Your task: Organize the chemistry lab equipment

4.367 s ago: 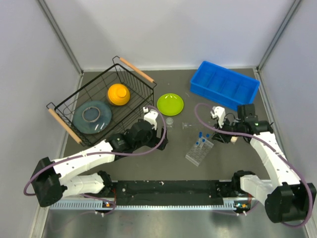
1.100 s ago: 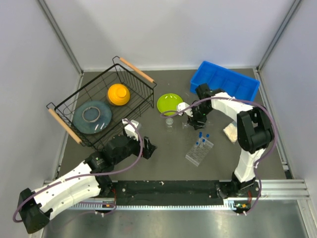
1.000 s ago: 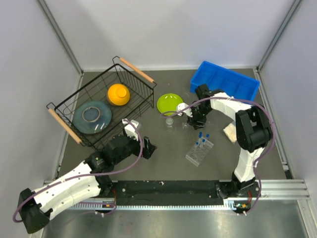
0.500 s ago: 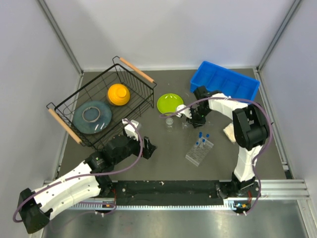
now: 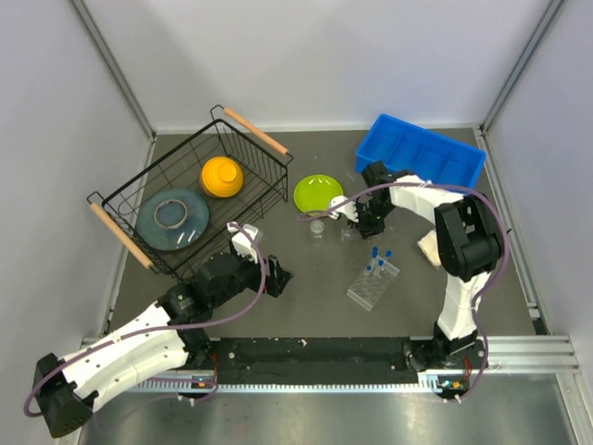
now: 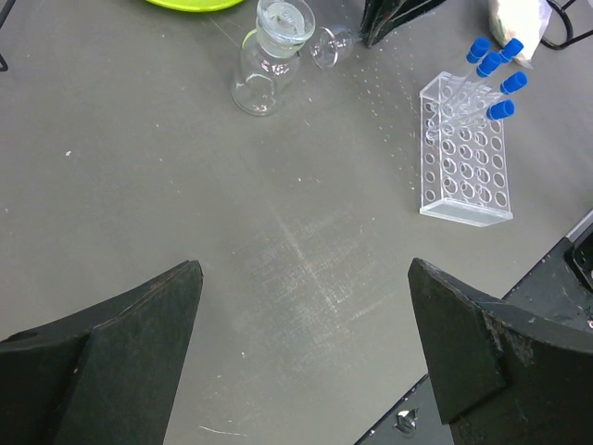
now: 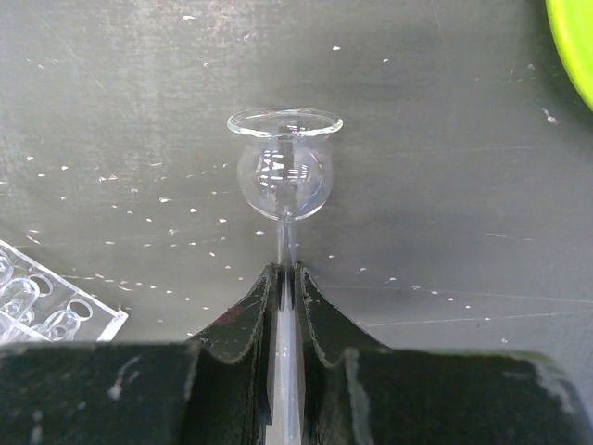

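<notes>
A small clear glass funnel (image 7: 280, 171) lies on its side on the dark table, and my right gripper (image 7: 287, 271) is shut on its thin stem. From above, that gripper (image 5: 358, 221) sits just right of a small clear glass bottle. The clear grid rack (image 5: 372, 285) stands nearer me with blue-capped tubes (image 5: 378, 256) at its far end. A white-filled packet (image 5: 431, 247) lies to the right of the rack. My left gripper (image 6: 303, 269) hangs wide open over bare table, well short of the bottle (image 6: 269, 67) and the rack (image 6: 463, 158).
A lime-green plate (image 5: 318, 194) lies just beyond the bottle. A blue compartment bin (image 5: 422, 159) stands at the back right. At the back left, a black wire basket (image 5: 255, 171) holds an orange dome (image 5: 222, 176) and a grey-blue dish with a ring.
My right gripper's jaws have closed on the funnel's stem, and the arm has edged slightly left. The left arm has shifted slightly.
</notes>
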